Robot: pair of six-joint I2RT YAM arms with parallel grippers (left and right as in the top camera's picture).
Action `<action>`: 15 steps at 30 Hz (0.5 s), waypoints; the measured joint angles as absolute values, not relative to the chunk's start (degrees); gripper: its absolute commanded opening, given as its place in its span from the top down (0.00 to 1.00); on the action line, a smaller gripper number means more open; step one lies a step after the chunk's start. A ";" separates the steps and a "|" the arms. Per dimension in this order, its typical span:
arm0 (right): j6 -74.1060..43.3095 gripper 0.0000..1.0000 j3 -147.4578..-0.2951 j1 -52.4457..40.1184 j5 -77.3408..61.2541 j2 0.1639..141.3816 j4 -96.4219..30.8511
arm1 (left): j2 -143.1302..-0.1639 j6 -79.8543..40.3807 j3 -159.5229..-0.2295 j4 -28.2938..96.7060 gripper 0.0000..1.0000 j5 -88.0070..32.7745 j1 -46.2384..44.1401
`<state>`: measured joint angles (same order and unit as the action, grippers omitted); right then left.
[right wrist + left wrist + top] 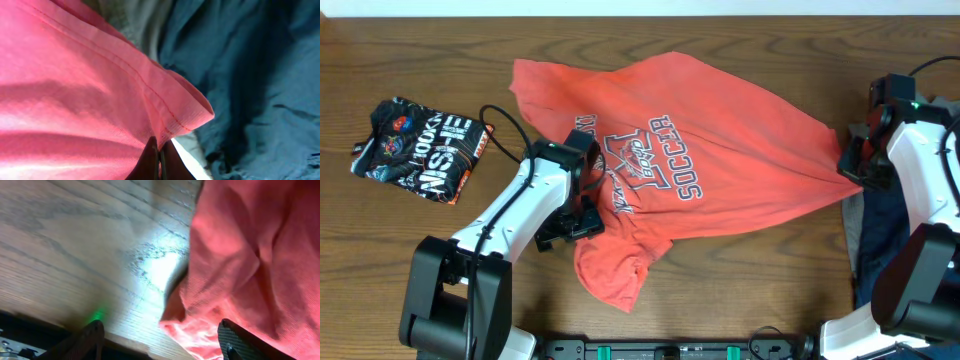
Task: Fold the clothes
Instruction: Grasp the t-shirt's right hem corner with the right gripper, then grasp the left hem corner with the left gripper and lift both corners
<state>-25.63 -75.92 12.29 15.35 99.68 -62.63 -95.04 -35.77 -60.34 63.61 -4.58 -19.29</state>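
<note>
Where the coral-red T-shirt [720, 190] lies spread, print up, across the middle of the table [380, 240], the right jaws are clamped on its hem at the right edge, over a navy garment [250, 75] and a grey one [130, 20]. The left jaws stand apart at its near-left edge. 1 folded black printed shirt [420, 150] lies far left.

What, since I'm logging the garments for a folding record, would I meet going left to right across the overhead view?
Folded black printed garment → coral-red T-shirt with SOCCER print, its right corner pinched by the right gripper → dark navy-blue garment at the table's right edge.
</note>
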 measured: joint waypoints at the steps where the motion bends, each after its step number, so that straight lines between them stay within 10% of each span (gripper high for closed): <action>1: -25.58 0.99 -75.92 12.32 15.70 99.85 -62.63 | -95.04 -35.77 -60.31 63.64 0.26 -4.75 -19.29; 15: -25.17 0.99 -75.90 12.29 16.80 99.94 -62.67 | -94.91 -32.29 -47.22 43.70 0.31 -13.74 -19.27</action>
<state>-25.17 -75.90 12.29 16.80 99.94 -62.67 -94.91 -32.29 -47.22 43.70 -13.74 -19.27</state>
